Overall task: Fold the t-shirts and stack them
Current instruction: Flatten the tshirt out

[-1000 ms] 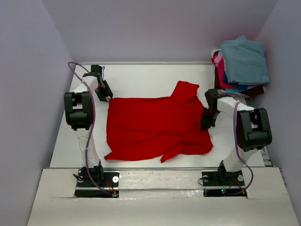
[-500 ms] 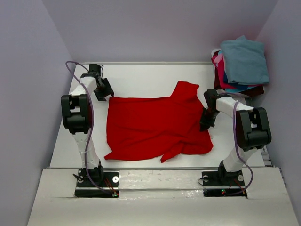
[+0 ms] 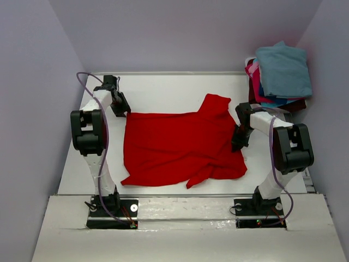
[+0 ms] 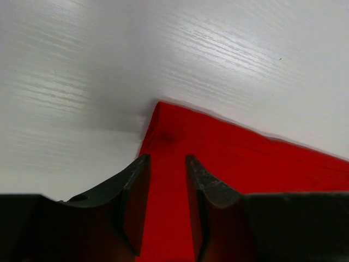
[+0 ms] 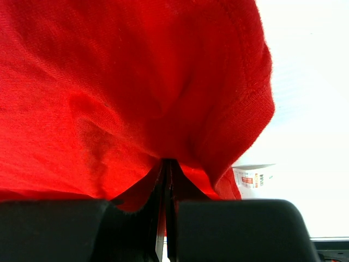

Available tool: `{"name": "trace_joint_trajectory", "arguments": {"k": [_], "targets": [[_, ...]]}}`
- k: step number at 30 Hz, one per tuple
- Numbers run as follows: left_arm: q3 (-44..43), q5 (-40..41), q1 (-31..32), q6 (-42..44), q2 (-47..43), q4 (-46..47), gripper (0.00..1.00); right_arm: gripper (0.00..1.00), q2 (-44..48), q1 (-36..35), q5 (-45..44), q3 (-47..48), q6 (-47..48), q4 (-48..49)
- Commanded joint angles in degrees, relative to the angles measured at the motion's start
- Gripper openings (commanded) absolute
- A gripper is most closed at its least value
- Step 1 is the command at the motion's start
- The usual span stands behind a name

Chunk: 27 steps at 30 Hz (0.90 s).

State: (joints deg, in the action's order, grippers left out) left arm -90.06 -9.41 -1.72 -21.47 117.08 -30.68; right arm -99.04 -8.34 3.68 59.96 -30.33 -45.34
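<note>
The red shirt lies spread across the middle of the counter. The left pincer hangs over the shirt's 10 o'clock corner, its fingers slightly apart with cloth showing between them. The right pincer is clamped on bunched cloth at the 3 o'clock edge. At 2 o'clock sits a pile of other shirts.

L hand parted a bit, R hand pinched tight together.

shirt: flat on table, spread between both arms | corner: between left fingers, reaching just ahead of them | side edge: bunched between right fingers, cloth ahead | stack: beyond right fingers, at table's far right corner
</note>
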Motion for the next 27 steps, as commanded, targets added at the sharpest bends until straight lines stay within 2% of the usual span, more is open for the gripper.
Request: {"name": "trace_joint_trajectory", "arguments": {"k": [1,24,27], "targets": [[-0.90,-0.26,-0.31,0.64,-1.24,-0.26,0.43,0.07,-1.50,-0.80,0.18,0.24,-0.79,2.10],[-1.87,0.01,-0.31,0.91,3.33,0.35,0.42,0.07,-1.59,-0.80,0.01,0.50,-0.70,1.75],[-2.13,0.01,-0.31,1.00,3.42,0.44,0.37,0.07,-1.68,-0.80,-0.08,0.59,-0.70,1.75]]}}
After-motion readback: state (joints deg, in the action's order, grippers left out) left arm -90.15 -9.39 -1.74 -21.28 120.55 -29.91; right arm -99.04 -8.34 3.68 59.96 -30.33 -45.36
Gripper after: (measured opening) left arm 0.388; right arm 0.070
